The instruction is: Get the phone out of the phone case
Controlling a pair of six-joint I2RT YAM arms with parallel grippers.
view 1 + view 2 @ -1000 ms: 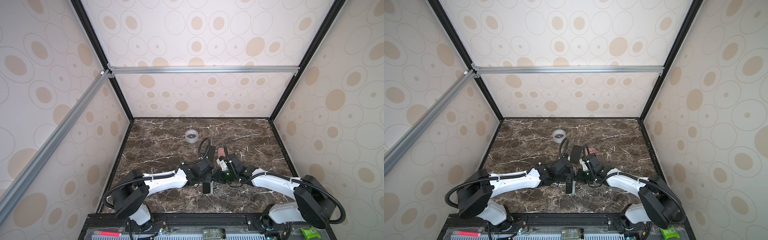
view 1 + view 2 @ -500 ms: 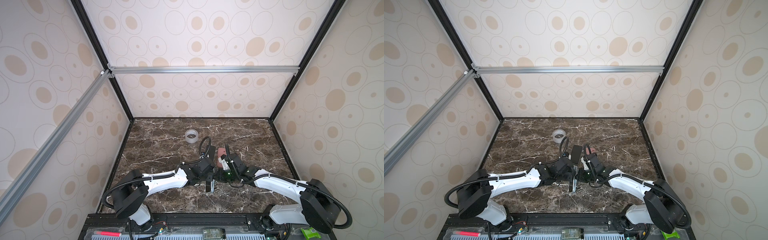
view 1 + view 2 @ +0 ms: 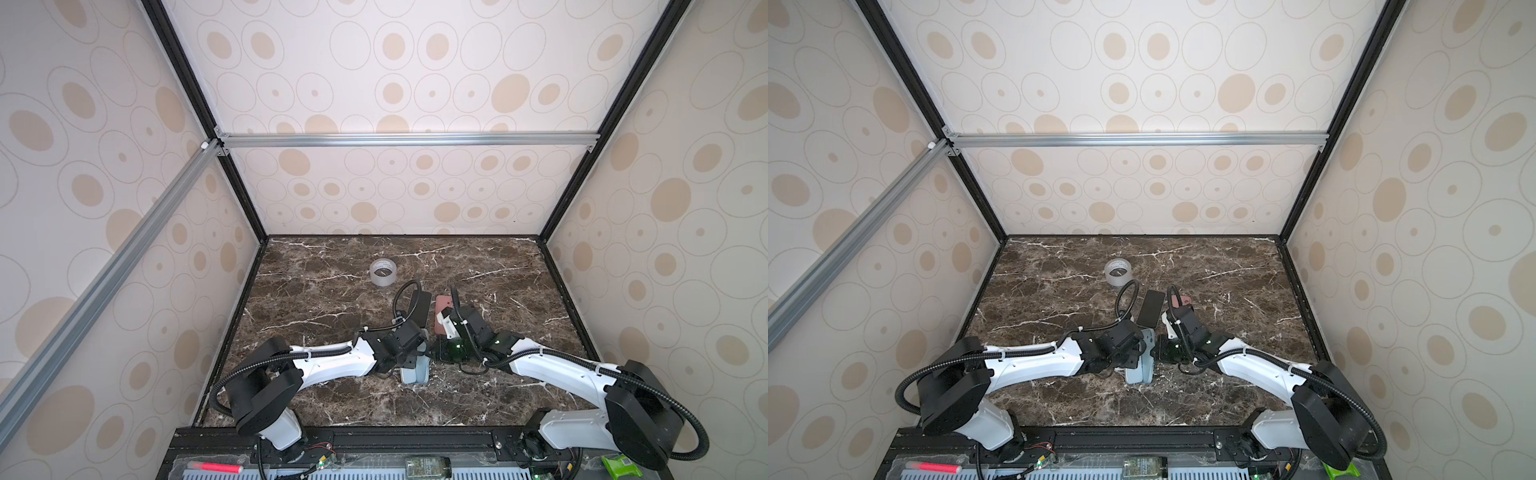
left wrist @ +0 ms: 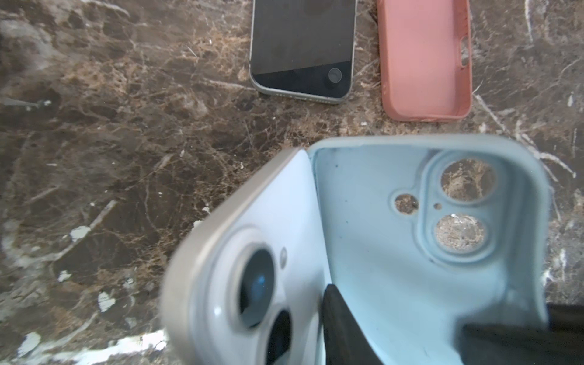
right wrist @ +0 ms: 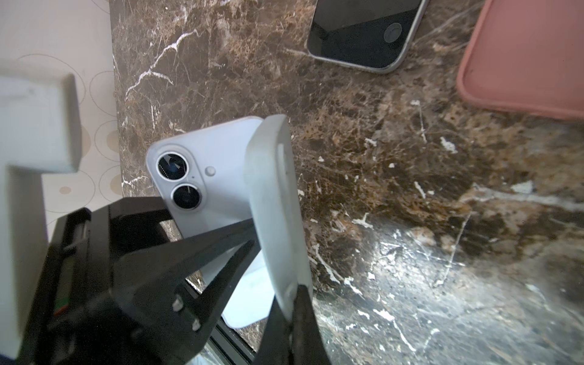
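Since a second ago your right arm (image 3: 552, 370) has swung its elbow further out to the right. What sits between the two arms' tips now shows a broad pale face in both top views, where it was a dark sliver.

That is the pale blue smartphone with twin rear lenses (image 5: 205, 177) and its pale blue silicone phone case (image 4: 379, 252), at the front middle of the brown marble worktop (image 3: 332, 299). The phone's lens end is out of the case. The two splay apart like an open book, and you can see marble through the case's empty lens holes. The other end of both is hidden behind the fingers, so you cannot tell whether the phone is free there.

Your right hand (image 5: 290, 316) is pinched tight on the case's side wall. Your left hand (image 5: 252, 235) has its fingers a little apart, with one fingertip (image 4: 341, 316) wedged between the phone's back and the inside of the case. The other fingertip is hidden, so you cannot tell whether that hand clamps the phone.

Just behind lie a black smartphone (image 4: 303, 41), screen up, and near it an empty pink silicone case (image 4: 423, 57). Farther back stands a roll of clear tape (image 3: 382, 272).
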